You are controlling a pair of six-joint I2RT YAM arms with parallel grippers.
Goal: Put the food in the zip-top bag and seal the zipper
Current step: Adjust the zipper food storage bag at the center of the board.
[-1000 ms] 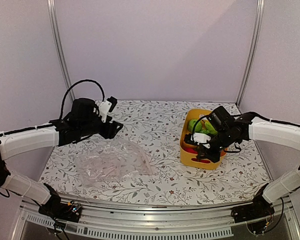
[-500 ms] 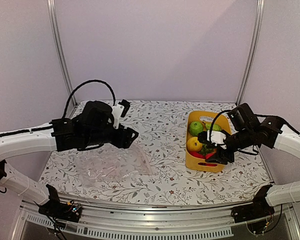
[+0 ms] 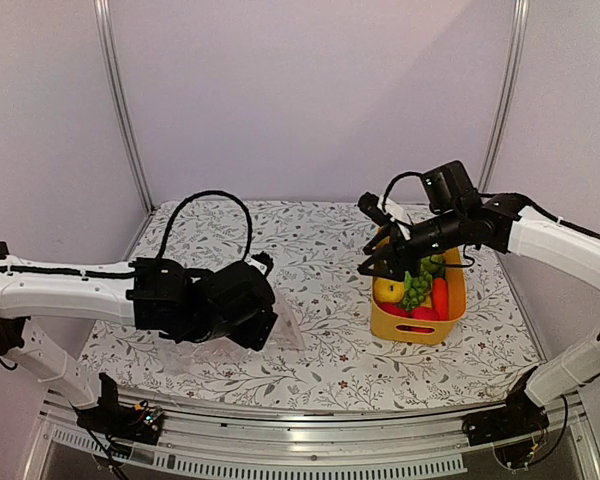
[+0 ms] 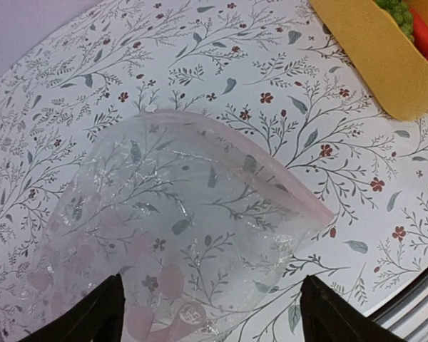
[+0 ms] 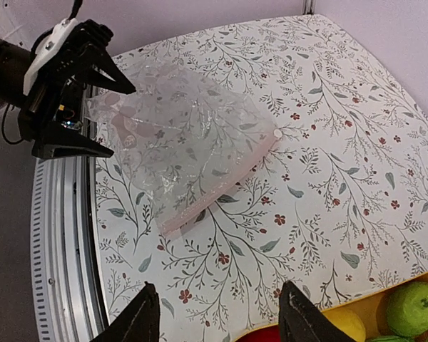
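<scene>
Spread wide and empty at the left gripper [image 4: 208, 299], with the clear zip-top bag [image 4: 178, 214] lying flat just beneath the fingertips. Parted and empty at the right gripper [image 5: 215, 299], with the food [image 3: 415, 290] in the yellow basket [image 3: 405, 325] just below.

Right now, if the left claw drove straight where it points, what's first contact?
The zip-top bag: it lies flat on the table straight ahead of the open left claw. Depth is unclear, but nothing shows in between.

Plain lilac walls [image 3: 310, 100] and two metal corner posts [image 3: 122, 110] enclose a table [image 3: 320, 232] covered in floral print.
</scene>
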